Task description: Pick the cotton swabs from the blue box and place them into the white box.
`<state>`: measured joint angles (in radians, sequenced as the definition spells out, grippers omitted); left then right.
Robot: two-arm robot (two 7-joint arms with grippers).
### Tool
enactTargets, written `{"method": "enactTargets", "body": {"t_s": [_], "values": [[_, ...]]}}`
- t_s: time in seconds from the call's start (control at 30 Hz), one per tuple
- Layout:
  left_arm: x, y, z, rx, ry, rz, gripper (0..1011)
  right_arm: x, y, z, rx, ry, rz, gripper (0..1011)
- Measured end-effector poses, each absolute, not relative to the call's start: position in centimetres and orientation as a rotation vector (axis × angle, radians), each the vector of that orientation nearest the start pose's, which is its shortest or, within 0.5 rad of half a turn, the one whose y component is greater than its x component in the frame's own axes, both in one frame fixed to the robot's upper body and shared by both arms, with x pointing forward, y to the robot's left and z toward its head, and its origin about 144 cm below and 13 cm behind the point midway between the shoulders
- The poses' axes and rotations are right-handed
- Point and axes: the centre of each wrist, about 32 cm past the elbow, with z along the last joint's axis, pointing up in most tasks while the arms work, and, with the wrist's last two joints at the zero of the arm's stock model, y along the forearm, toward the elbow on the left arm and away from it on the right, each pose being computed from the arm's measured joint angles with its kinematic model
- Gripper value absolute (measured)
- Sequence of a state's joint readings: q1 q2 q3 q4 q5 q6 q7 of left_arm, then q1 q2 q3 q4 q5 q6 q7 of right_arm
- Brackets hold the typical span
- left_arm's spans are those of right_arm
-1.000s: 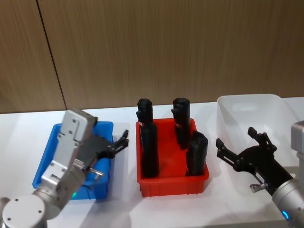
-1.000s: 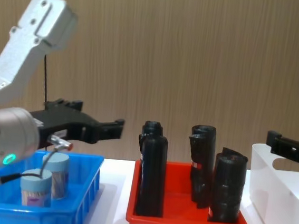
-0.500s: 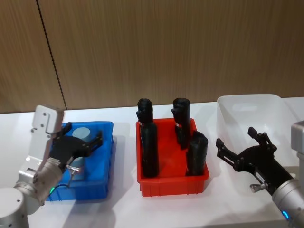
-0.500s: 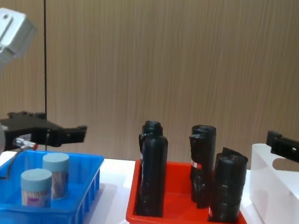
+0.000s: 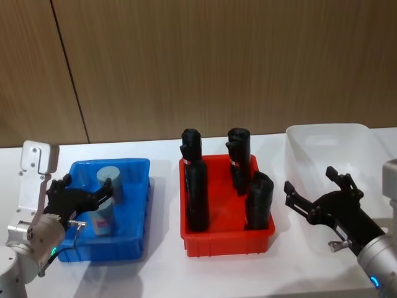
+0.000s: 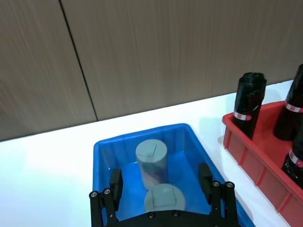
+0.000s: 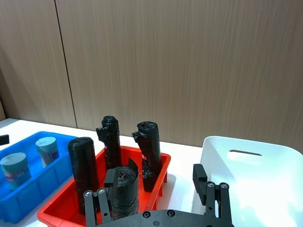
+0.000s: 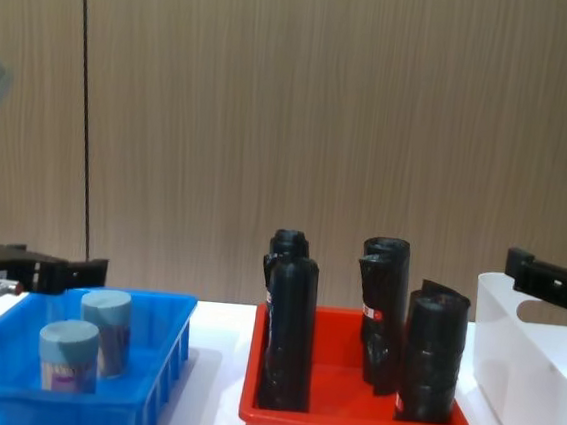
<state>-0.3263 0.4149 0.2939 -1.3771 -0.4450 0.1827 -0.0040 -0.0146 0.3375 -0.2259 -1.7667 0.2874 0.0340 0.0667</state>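
Cotton swabs (image 5: 107,180): two small clear cylindrical tubs with pale blue round lids, upright in the blue box, one behind the other.
Bench (image 5: 167,273): flat white top carrying all three containers (wood-grain panels rise behind it).
White box (image 5: 366,133): tall smooth-walled white plastic bin on the right, with an oval handle cutout near its rim.
Red bin (image 5: 226,239): rectangular red plastic, in the middle, holding four upright black rolls (image 5: 197,195).
Blue box (image 5: 133,164): shallow bright blue plastic tray on the left, just beside the red bin.
Right gripper (image 5: 308,178): black jaws spread wide and holding nothing, over the near end of the white box.
Left gripper (image 5: 107,194): black jaws spread wide over the blue box's left side, with the nearer tub between them; whether they touch it cannot be told.
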Motion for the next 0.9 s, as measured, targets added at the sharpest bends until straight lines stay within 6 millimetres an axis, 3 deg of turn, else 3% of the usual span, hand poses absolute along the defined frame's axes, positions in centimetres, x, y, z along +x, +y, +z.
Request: {"method": "enactTargets", "body": {"t_s": [0.43, 0.9], "values": [[54.0, 29.3, 118.6, 0.183, 0.177, 1.411, 1004, 44.3, -23.7, 118.9, 0.026, -0.075, -1.229, 1002], [55.5, 29.4, 118.3, 0.247, 0.222, 1.361, 1004, 44.3, -23.7, 118.9, 0.026, -0.075, -1.229, 1002]]}}
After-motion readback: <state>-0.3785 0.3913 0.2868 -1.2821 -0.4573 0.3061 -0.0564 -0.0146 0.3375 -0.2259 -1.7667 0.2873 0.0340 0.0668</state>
